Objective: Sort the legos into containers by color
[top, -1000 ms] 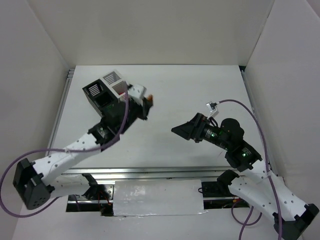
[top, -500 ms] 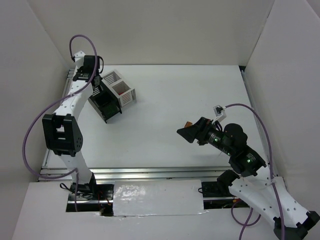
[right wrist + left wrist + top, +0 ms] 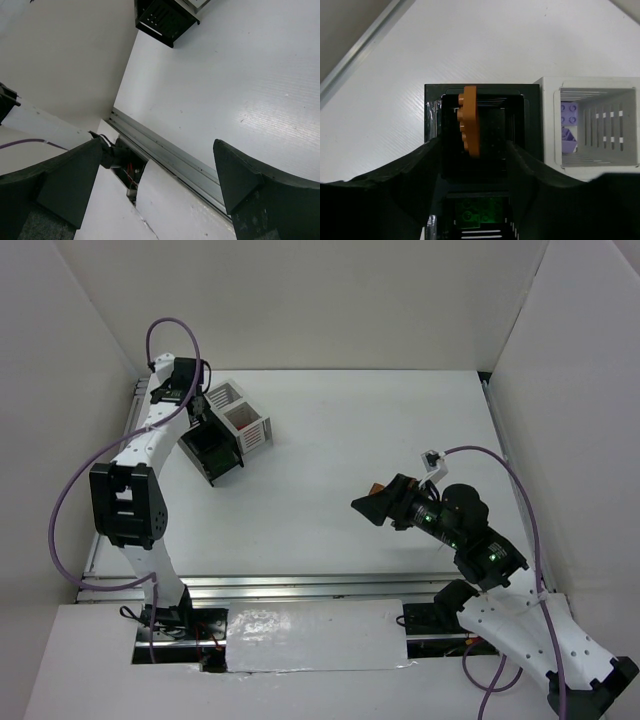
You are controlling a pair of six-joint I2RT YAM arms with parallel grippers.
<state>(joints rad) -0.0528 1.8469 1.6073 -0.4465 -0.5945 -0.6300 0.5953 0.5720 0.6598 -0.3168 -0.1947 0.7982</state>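
Note:
My left gripper point(image 3: 475, 146) hangs right over the black container point(image 3: 432, 100), jaws apart. An orange lego point(image 3: 470, 120) stands on edge between the fingers, close to the left one and apart from the right one. Deep in the black container lies a green lego point(image 3: 472, 212). The white container point(image 3: 547, 125) joined to it holds pale purple legos point(image 3: 569, 112). From above, the left gripper point(image 3: 203, 418) sits at the pair of containers point(image 3: 243, 423). My right gripper point(image 3: 365, 502) is open and empty over the table's right half, with a small orange-brown lego point(image 3: 376, 487) just behind it.
An aluminium rail point(image 3: 165, 155) runs along the near table edge, and another rail point(image 3: 360, 55) along the left edge. White walls close in the back and both sides. The left arm's purple cable point(image 3: 170, 335) loops above the containers.
The left arm swung from mid-table to above the black container. Its jaws then opened, releasing their grip on the orange lego. The right gripper shifted slightly.

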